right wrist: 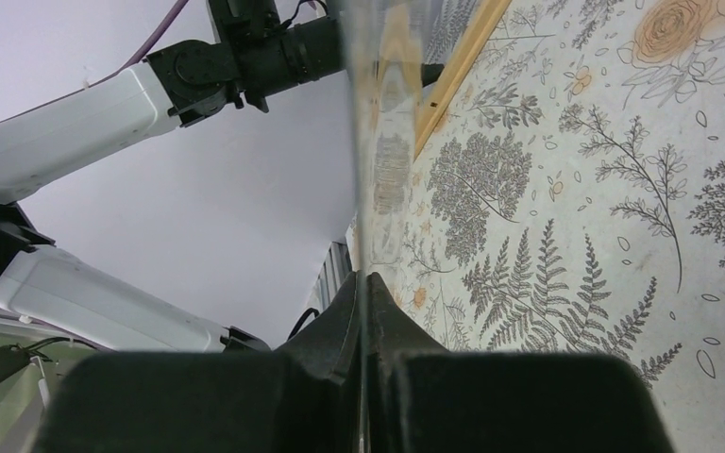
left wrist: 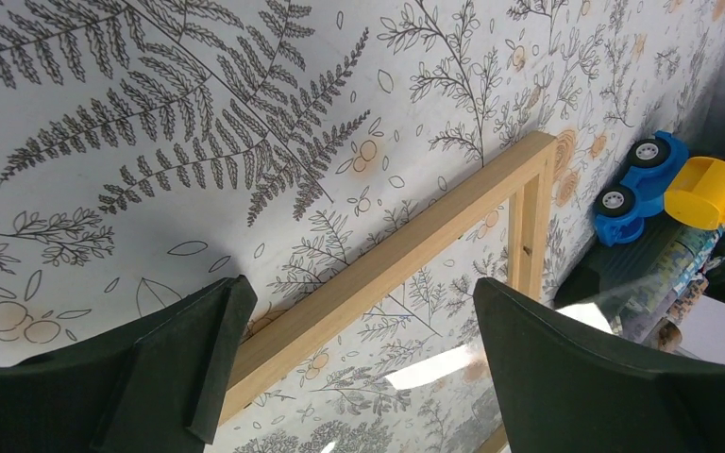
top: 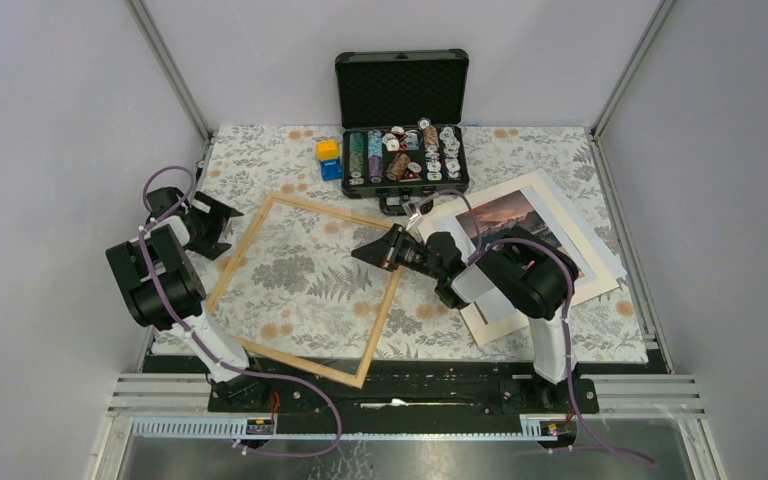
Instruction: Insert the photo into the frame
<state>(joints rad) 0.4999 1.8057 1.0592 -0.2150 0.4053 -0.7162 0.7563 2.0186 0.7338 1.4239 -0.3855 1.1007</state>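
The frame point(top: 222, 272) of thin light wood lies flat on the floral cloth at centre left. Right of it lies the photo point(top: 516, 209), a sunset print with a wide white border, partly hidden by my right arm. My right gripper point(top: 378, 250) is over the frame's right rail, shut on a clear pane point(right wrist: 366, 142) that shows edge-on between its fingers point(right wrist: 392, 316). My left gripper point(top: 222, 224) is open at the frame's left side. In the left wrist view the frame's rail point(left wrist: 406, 260) and corner run between the spread fingers point(left wrist: 217, 330).
An open black case point(top: 401, 92) of poker chips stands at the back centre, close to the frame's far corner. A blue and yellow toy truck point(top: 329, 158) sits left of it, also seen as the toy truck point(left wrist: 665, 184). Grey walls enclose the table.
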